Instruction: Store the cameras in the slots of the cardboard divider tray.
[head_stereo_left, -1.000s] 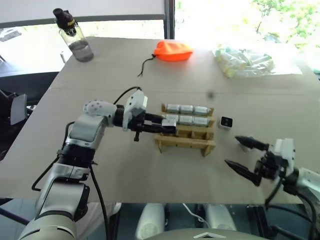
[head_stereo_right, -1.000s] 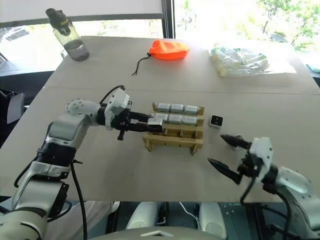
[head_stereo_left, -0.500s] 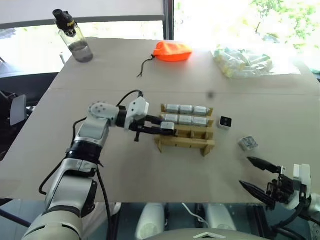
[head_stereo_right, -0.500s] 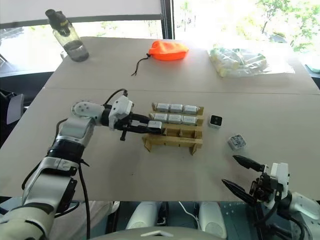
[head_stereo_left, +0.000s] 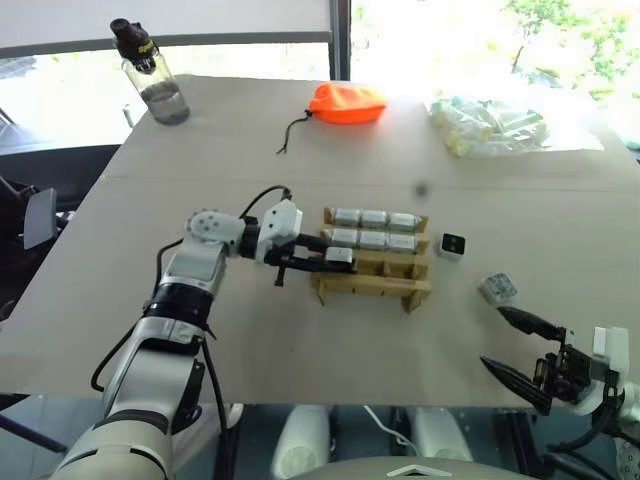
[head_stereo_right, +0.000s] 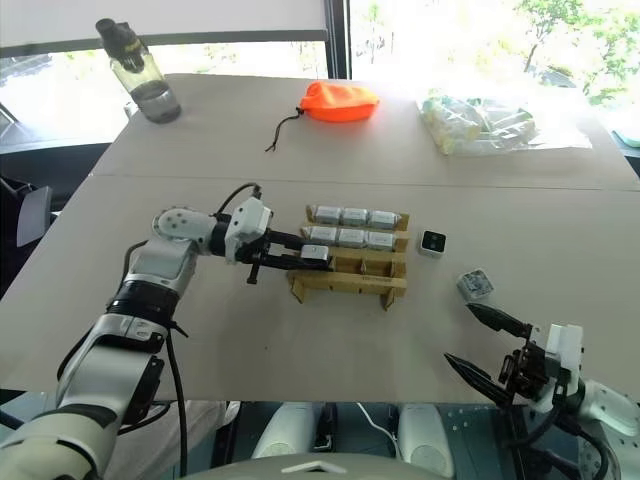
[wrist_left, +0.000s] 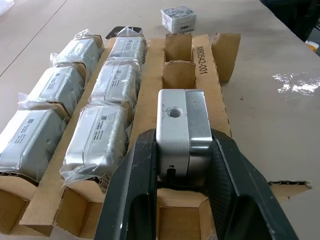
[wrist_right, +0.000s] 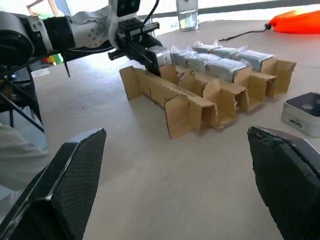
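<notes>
we see a wide pale beige table (head_stereo_left: 300, 340) with a faint seam running across it, set before large windows (head_stereo_left: 200, 20) split by a dark upright mullion (head_stereo_left: 340, 35). strong daylight washes over the far edge, and green foliage (head_stereo_left: 570, 25) shows outside at the right. a dark floor (head_stereo_left: 45, 165) lies beyond the table's left side.

A printed code stands on a strip of the tan-brown cardboard divider tray (wrist_left: 206, 65), reading roughly "M0054-0-001", though its middle characters are unsure. The silvery plastic-wrapped blocks (wrist_left: 97, 137) in the slots carry small printed labels, too fine to read.
</notes>
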